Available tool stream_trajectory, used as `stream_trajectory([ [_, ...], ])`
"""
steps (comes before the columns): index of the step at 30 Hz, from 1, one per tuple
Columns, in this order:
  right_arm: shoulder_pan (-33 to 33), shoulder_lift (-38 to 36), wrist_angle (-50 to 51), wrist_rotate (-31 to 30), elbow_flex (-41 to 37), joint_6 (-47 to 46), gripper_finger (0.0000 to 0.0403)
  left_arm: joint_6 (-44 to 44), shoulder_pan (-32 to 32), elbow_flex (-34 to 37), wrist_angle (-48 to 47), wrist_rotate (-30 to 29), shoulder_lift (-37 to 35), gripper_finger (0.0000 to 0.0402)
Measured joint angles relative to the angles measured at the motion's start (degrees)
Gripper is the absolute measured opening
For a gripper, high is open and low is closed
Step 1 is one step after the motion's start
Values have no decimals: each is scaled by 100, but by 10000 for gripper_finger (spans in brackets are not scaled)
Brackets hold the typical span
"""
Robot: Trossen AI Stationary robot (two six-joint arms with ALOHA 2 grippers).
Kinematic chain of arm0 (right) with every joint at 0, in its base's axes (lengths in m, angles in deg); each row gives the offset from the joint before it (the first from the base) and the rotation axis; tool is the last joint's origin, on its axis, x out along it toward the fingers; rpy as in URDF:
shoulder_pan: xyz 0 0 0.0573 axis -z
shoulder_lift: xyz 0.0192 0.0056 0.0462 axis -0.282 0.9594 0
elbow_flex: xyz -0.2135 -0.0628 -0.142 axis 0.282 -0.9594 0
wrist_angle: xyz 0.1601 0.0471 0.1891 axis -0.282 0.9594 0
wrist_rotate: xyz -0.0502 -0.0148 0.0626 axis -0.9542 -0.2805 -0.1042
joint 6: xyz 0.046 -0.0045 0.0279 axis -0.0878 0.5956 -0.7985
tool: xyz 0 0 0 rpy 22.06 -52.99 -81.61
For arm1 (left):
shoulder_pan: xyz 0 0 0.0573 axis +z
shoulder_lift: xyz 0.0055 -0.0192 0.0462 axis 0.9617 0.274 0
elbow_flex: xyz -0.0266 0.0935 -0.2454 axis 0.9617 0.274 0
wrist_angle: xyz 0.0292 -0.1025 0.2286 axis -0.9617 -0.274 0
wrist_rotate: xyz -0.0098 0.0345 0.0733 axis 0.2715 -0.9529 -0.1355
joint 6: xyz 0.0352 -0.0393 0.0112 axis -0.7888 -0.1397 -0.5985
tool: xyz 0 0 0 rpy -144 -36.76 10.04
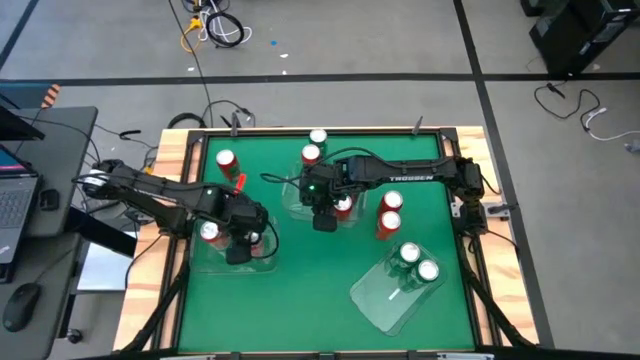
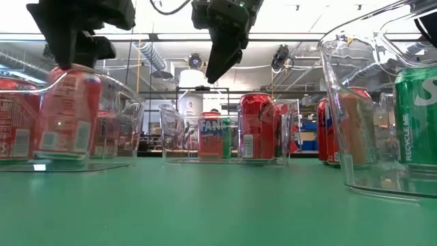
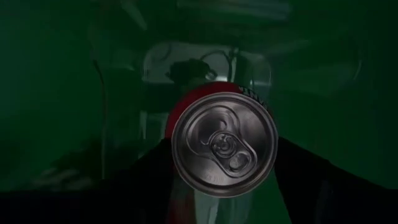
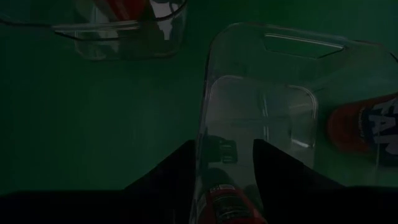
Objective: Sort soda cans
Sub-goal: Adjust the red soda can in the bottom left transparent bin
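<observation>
My left gripper (image 1: 240, 248) is closed on a can in the clear bin (image 1: 198, 262) at the near left, fingers pointing down. In the left wrist view its fingers (image 3: 146, 171) stand on either side of the silver top of a red can (image 3: 224, 146). That can (image 2: 68, 116) stands upright on the bin floor beside another red can (image 1: 208, 232) (image 1: 256, 238). My right gripper (image 1: 325, 218) hovers open and empty above the middle bin (image 1: 293, 200), which holds a red can (image 1: 344, 207); an orange can (image 4: 367, 124) stands behind it. My left gripper holds the red can from above, one finger on each side of its top rim (image 3: 177, 134). The fingertips (image 2: 68, 61) end level with the can's top. They grip it. The can stands upright on the bin floor.
Two green cans (image 1: 408, 252) (image 1: 428, 270) stand in a clear bin (image 1: 385, 298) at the near right. Loose red cans stand at the far left (image 1: 226, 160), far middle (image 1: 310, 155) and right of centre (image 1: 390, 212). Bare green mat lies along the near edge.
</observation>
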Motion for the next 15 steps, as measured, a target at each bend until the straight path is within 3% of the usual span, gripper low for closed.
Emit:
stream_trajectory([
  [5, 0, 0, 0, -2, 2, 60, 146, 336, -157, -8, -635, 5, -4, 236],
  [15, 0, -2, 2, -3, 2, 96, 146, 1340, -1117, -24, -913, 37, -12, 235],
])
